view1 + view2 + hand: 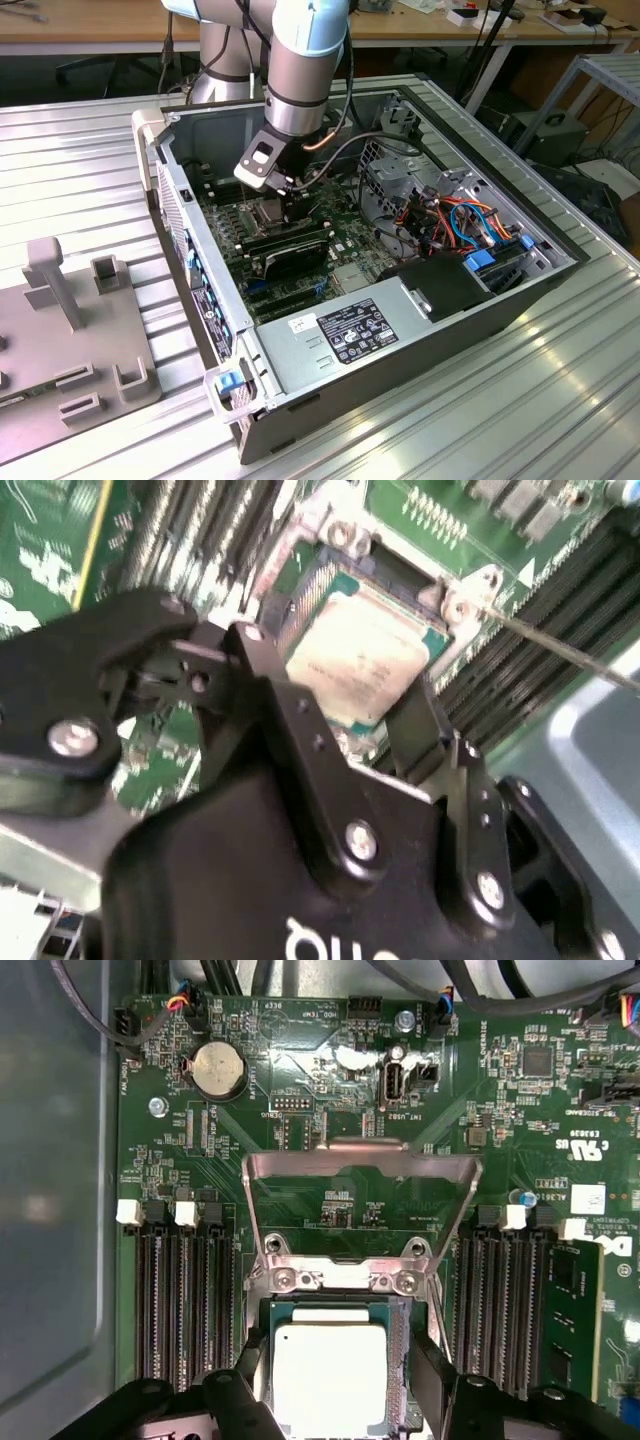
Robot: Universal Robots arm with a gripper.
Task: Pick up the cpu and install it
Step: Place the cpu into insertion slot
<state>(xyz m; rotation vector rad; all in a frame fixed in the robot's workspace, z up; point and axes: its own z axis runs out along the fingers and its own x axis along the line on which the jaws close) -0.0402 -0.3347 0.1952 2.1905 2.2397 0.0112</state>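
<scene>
The cpu [330, 1380] [355, 655] is a flat square chip with a dull silver top. It lies flat in the dark socket on the green motherboard [330, 1110]. My gripper [340, 1360] [345, 695] [290, 205] hangs low over it inside the computer case. One black finger [245, 1370] [270, 680] stands on each side of the chip, and a narrow gap shows at one side. The jaws are open around the chip. The socket's hinged metal frame [360, 1160] stands raised behind the chip.
Long black memory slots [290, 250] [575, 1330], mostly empty, flank the socket. The case wall [190, 230], a power supply [350, 330] and coloured cables [460, 220] crowd around. A grey fixture [70, 330] sits on the ribbed table at the exterior view's left.
</scene>
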